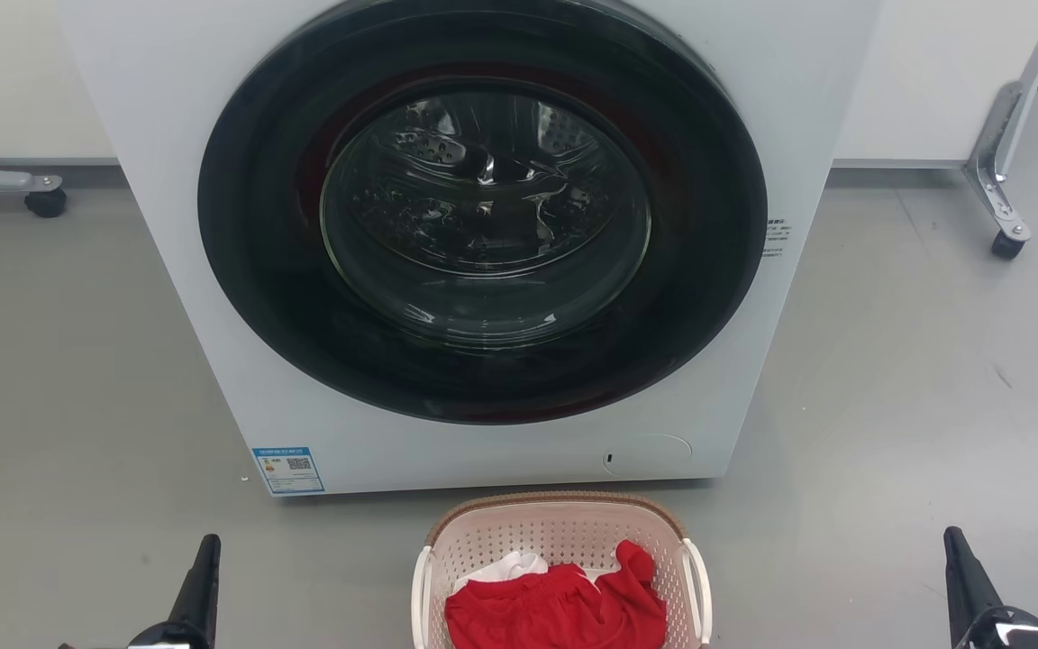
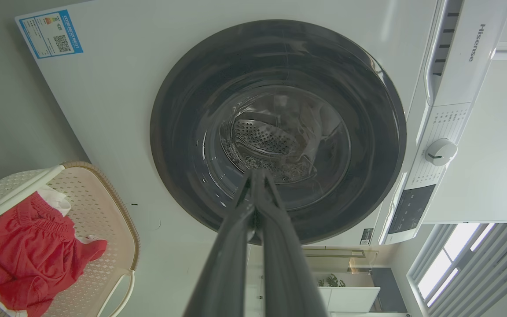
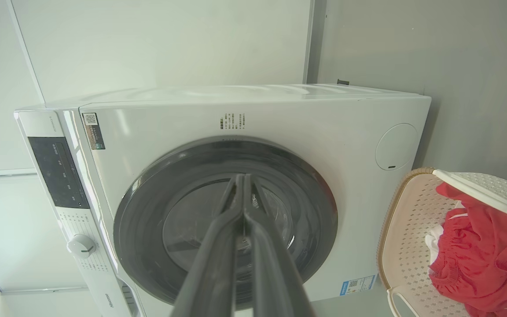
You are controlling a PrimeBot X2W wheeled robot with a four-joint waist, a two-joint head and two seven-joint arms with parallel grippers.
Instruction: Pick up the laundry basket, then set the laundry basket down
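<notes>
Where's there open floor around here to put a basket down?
Bare grey floor lies left of the basket, between the washer and the left gripper, and likewise on its right, toward the right gripper. It is crowded straight ahead: the basket sits close to the washer's front, with just a thin strip of floor between.

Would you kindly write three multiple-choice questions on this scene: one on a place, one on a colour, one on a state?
1. Where is the laundry basket relative to the washing machine?
A) on top of it
B) on the floor before it
C) inside it
2. What colour is the big garment in the basket?
A) blue
B) red
C) green
3. How is the machine's door?
A) shut
B) wide open
C) removed
Answers: 1 B, it stands on grey floor; 2 B, red cloth lies heaped inside; 3 A, the door lies flat against the front.
</notes>
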